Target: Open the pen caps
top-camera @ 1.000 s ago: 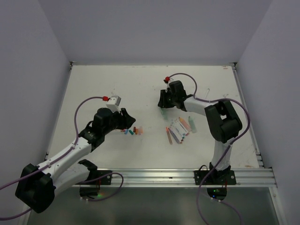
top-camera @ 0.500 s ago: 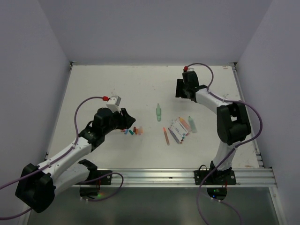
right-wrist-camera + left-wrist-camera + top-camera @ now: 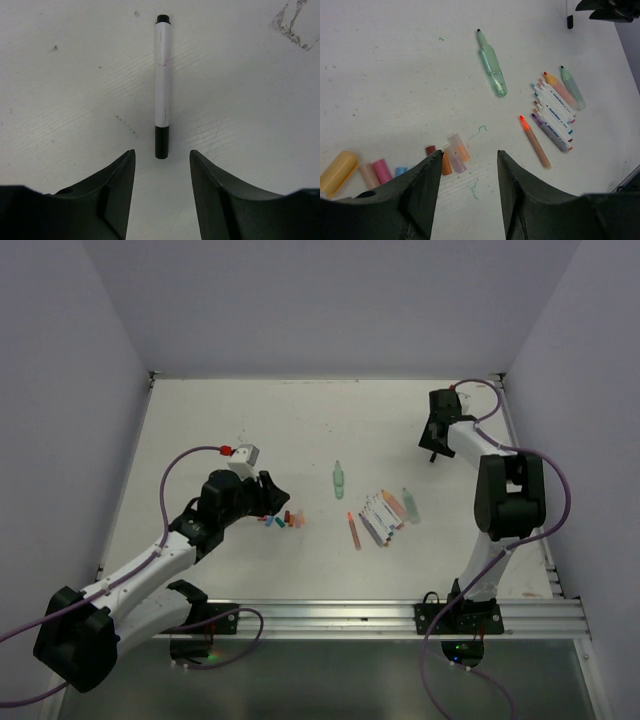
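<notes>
Since the pen [image 3: 162,85] just ahead of the right gripper [image 3: 161,162] has its black cap [image 3: 161,142] on, it looks like the one left to open. It lies flat at the far right of the table [image 3: 250,420], cap end toward the gripper, well apart from the others. The gripper's fingers [image 3: 115,185] stand wide with nothing between them. The left gripper [image 3: 468,160] is wide and empty too, hovering by the loose caps [image 3: 456,150]. Beyond those lie a green highlighter [image 3: 492,70] and a row of pens [image 3: 552,112], tips bare. The pen is likely light, stiff and smooth, so it may roll or slip. The white barrel near its middle seems the best hold, leaving the short cap free for a straight pull by the other arm. The table is white, flat, scuffed and ink-marked, and pale walls [image 3: 300,300] close it in on three sides.
</notes>
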`<action>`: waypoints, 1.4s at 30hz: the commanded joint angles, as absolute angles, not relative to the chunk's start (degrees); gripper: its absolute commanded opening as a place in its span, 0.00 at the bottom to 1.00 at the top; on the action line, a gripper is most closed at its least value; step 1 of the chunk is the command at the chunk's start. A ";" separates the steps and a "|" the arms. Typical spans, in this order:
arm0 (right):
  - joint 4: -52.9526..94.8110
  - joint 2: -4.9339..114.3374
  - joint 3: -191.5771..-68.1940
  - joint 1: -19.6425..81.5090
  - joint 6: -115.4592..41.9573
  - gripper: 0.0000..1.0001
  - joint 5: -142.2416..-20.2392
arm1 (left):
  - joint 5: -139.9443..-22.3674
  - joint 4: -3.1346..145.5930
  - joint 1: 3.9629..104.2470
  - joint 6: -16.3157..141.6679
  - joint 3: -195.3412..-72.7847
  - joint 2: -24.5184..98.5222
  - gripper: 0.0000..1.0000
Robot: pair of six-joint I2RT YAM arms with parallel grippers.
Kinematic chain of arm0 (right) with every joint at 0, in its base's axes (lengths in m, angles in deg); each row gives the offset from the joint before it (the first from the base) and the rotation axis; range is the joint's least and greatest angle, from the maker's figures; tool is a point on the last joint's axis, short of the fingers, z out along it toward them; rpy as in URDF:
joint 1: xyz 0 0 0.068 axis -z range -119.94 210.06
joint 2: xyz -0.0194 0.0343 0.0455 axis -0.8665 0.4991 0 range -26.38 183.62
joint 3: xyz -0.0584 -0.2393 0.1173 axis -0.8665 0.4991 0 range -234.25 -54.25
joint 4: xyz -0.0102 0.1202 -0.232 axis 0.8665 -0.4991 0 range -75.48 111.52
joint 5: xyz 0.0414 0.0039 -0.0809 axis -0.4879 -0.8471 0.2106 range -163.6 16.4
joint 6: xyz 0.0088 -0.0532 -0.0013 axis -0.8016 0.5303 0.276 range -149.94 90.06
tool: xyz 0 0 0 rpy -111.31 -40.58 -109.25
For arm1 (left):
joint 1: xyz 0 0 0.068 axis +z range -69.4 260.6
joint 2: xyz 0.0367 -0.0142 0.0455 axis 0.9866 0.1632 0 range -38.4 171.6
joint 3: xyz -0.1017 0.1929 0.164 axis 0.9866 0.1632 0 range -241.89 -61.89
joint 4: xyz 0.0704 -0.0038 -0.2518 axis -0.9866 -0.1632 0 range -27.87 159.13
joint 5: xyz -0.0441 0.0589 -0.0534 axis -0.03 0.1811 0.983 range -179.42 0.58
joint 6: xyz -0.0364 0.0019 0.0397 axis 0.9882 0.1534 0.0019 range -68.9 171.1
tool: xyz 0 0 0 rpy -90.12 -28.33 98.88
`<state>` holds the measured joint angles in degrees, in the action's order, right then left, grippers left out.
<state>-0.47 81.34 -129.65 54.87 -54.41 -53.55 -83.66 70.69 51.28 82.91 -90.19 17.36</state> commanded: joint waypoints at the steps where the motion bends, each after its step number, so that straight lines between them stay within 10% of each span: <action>1: -1.33 83.57 -131.95 55.49 -57.18 0.51 -52.77 | -83.00 72.55 51.42 81.51 -91.87 17.67 0.51; 17: 0.87 88.58 -131.16 58.04 -57.10 0.34 -57.86 | -83.00 71.94 51.42 80.28 -92.39 17.14 0.51; 25: 2.36 84.99 -128.53 57.78 -51.30 0.01 -65.83 | -82.04 72.55 51.42 79.75 -93.62 17.93 0.52; 42: -21.93 71.97 -140.10 40.38 -5.55 0.00 -112.43 | -75.01 54.19 51.42 53.57 -118.49 27.51 0.56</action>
